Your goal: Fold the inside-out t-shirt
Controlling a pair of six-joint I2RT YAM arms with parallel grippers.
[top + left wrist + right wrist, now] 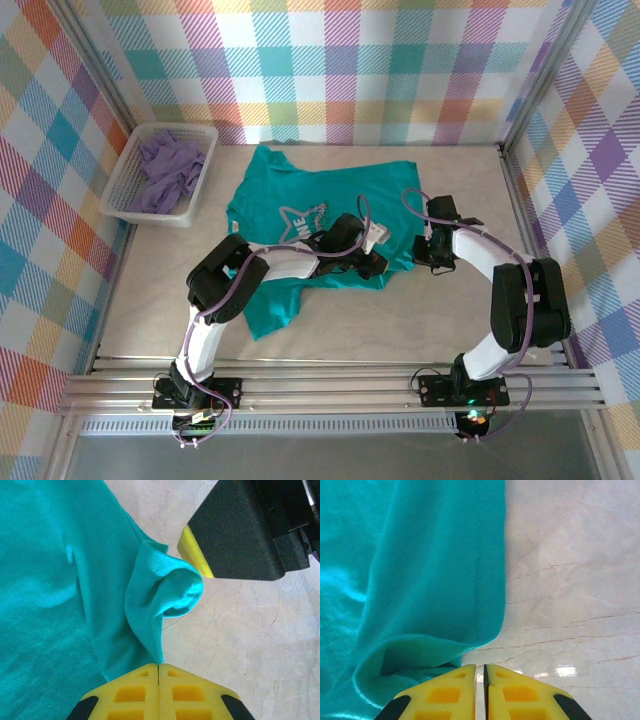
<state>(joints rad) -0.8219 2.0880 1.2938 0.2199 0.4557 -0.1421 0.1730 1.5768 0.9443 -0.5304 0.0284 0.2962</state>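
Note:
The teal inside-out t-shirt (285, 195) lies spread on the table, its pale graphic (303, 220) facing up. My left gripper (377, 264) is at the shirt's right edge. In the left wrist view it (159, 666) is shut on a pinch of the shirt (50, 605), which rises from the jaws into a curled fold. My right gripper (431, 254) hangs just right of the shirt, and one of its yellow fingers (196, 555) shows beside that fold. In the right wrist view its jaws (484, 667) stand together with a hairline slit. The shirt's hem (435, 570) lies just left of them, with no cloth seen in the slit.
A white basket (122, 192) at the back left holds a lavender garment (165, 170). Bare pale tabletop (460, 190) lies right of the shirt. Checked walls close the table on three sides, and the arm bases sit on the rail at the near edge.

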